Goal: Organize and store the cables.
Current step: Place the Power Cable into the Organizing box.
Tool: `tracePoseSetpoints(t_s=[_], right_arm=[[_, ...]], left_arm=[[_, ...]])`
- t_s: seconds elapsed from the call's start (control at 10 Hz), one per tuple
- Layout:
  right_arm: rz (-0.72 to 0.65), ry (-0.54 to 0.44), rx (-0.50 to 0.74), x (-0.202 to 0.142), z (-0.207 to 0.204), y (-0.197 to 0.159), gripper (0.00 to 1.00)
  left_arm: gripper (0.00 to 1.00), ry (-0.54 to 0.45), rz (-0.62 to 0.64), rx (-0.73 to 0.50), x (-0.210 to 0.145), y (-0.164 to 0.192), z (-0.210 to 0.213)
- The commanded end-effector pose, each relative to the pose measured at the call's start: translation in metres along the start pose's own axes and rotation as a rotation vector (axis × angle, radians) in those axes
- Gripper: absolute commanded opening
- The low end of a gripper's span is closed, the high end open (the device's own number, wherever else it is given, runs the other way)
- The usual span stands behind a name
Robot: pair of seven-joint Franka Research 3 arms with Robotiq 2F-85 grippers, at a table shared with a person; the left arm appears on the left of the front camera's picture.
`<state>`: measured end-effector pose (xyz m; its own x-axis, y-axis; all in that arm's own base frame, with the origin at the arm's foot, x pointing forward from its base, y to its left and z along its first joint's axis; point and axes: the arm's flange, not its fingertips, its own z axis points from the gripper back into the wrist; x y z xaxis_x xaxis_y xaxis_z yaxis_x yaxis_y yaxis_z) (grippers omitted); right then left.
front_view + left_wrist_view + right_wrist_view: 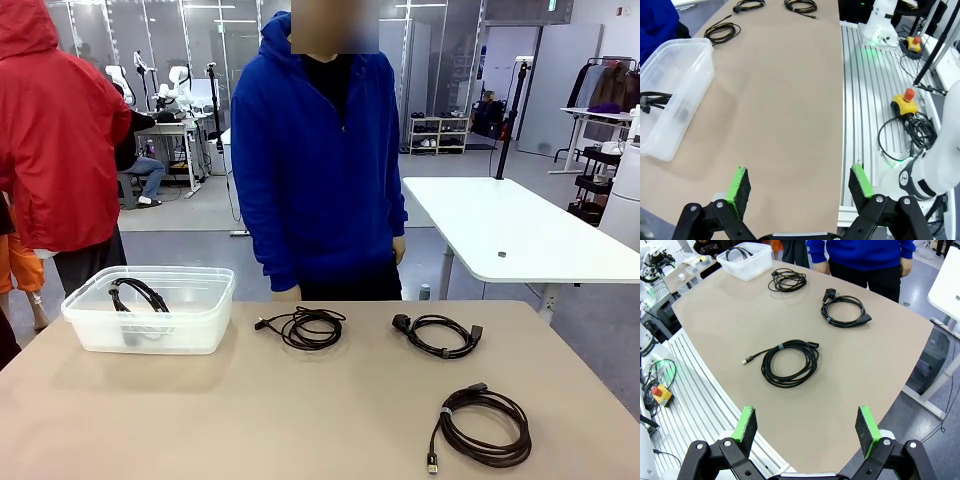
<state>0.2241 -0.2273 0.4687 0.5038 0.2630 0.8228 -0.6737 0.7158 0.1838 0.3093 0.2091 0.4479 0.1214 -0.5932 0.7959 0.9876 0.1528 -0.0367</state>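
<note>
**A:** Start at the left of the worktop (300,410). What is there?

**B:** A clear plastic bin (190,335), toward the far left. The binned cable (140,292) lies coiled inside it, black against the clear walls.

**A:** Next along?

**B:** The thin cable (305,327), a loose coil with a small connector poking out to its left. It lies flat on the worktop to the right of the bin and does not touch it. A person in a blue hoodie (315,160) stands behind it at the far side.

**A:** Further right?

**B:** The plug cable (438,335), coiled, with a chunky plug at its left and a block connector at its right. Nearer the robot lies the long cable (482,425). It is the biggest coil, banded, and its USB-like end trails toward the near edge.

**A:** Do any of them touch?

**B:** No, the three loose coils lie well apart.

**A:** And the left end effector?

**B:** The left end effector (799,176) has its jaws spread wide with nothing between them. It hangs above the worktop's near edge, and the bin is off to the left in its wrist view.

**A:** The right one?

**B:** The right end effector (806,416) is also wide and empty, by the near right edge. The long cable is the coil closest ahead of it.
</note>
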Motion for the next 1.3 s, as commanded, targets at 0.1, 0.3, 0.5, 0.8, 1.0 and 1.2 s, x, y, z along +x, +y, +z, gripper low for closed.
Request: tracePoseSetpoints(t_s=[0.1, 0.3, 0.5, 0.8, 1.0, 1.2], right_arm=[[0.017, -0.012, 0.004, 0.0, 0.0, 0.0, 1.0], [0.017, -0.012, 0.004, 0.0, 0.0, 0.0, 1.0], [0.06, 0.125, -0.033, 0.004, -0.012, 0.012, 1.0], [0.237, 0.466, 0.09, 0.089, -0.069, -0.002, 1.0], [0.41, 0.67, 0.194, 0.161, -0.122, -0.006, 1.0], [0.605, 0.906, 0.322, 0.226, -0.197, 0.011, 1.0]], left_arm=[[1.0, -0.011, -0.006, -0.001, 0.004, 0.0, -0.004], [1.0, -0.011, -0.006, -0.001, 0.004, 0.0, -0.004], [1.0, -0.011, -0.006, -0.001, 0.004, 0.0, -0.004], [1.0, -0.011, -0.006, -0.001, 0.004, 0.0, -0.004], [1.0, -0.011, -0.006, -0.001, 0.004, 0.0, -0.004], [1.0, -0.011, -0.006, -0.001, 0.004, 0.0, -0.004]])
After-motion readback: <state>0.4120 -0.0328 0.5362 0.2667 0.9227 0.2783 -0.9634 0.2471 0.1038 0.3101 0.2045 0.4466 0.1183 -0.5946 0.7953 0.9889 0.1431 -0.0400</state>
